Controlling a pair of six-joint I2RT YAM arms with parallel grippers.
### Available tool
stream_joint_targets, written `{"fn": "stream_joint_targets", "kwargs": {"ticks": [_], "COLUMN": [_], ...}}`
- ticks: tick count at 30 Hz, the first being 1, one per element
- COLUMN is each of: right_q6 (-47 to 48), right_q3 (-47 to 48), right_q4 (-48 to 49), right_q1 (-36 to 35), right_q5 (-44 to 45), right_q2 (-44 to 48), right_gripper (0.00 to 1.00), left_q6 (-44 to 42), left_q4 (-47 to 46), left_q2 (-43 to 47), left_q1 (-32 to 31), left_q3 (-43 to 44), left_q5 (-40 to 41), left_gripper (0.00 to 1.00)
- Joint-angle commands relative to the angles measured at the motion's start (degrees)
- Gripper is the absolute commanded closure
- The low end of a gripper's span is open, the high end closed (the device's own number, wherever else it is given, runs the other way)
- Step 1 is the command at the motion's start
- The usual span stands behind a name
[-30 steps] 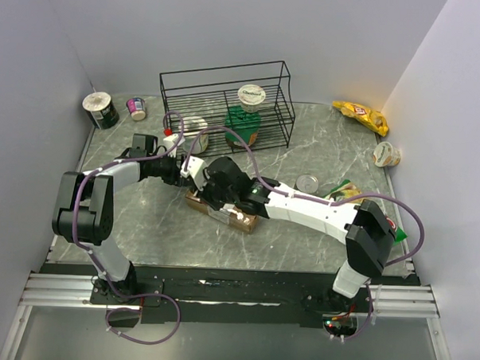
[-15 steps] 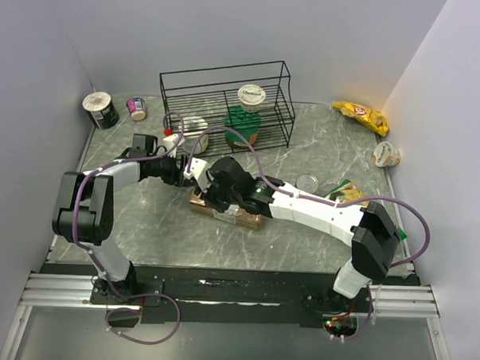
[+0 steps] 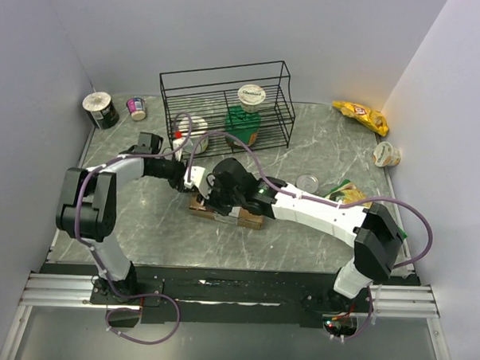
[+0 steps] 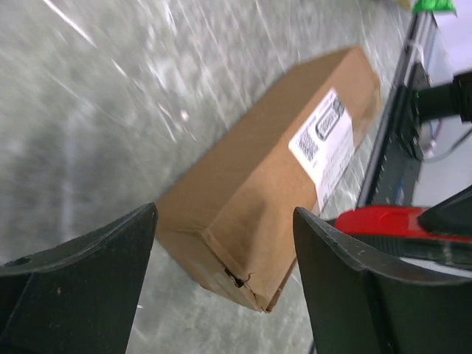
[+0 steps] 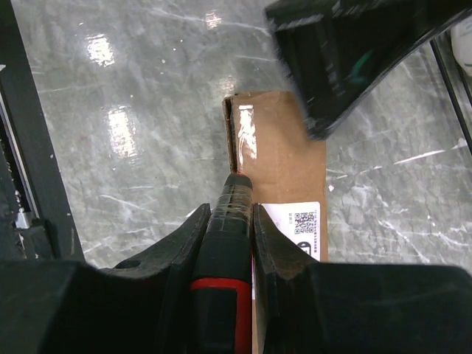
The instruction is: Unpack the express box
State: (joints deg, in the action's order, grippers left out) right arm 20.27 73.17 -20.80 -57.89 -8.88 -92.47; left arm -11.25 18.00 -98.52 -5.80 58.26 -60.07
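Note:
The express box (image 3: 240,218), a long brown carton with a white label, lies flat mid-table. In the left wrist view the express box (image 4: 273,169) has one end between my left gripper's (image 4: 225,221) open jaws, with a small tear at its corner. My left gripper (image 3: 189,179) sits at the box's left end. My right gripper (image 5: 232,210) is shut on a black-and-red cutter tool (image 5: 228,251). The tool's taped tip rests at the left edge of the box (image 5: 284,155), near the label. My right gripper (image 3: 215,196) hovers over the box.
A black wire rack (image 3: 227,104) stands behind, holding a green container with a white lid (image 3: 246,120). Two cups (image 3: 100,108) stand at the back left. A yellow snack bag (image 3: 360,114), a cup (image 3: 387,154), a round lid (image 3: 307,183) and a green packet (image 3: 347,191) lie to the right.
My right gripper has moved only slightly with the tool. My left gripper has moved closer to the box's left end. The box has shifted slightly.

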Motion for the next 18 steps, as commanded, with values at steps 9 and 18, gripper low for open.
{"fn": "stream_joint_targets", "kwargs": {"ticks": [9,18], "right_q6": [6.70,14.00], "right_q3": [-3.91,-4.44], "right_q4": [3.57,1.29], "right_q1": [2.16,5.15], "right_q5": [-3.94,-11.67], "right_q2": [5.36,7.04], "right_gripper": [1.00,1.00], "left_q6": [-5.45,-6.77], "left_q4": [7.66,6.87], "left_q2": [-6.86,-7.04], "left_q1": [-2.54,-3.51], "left_q3": [2.47,0.98], "left_q5": [2.41,3.47], "left_gripper": [0.25,0.27]}}
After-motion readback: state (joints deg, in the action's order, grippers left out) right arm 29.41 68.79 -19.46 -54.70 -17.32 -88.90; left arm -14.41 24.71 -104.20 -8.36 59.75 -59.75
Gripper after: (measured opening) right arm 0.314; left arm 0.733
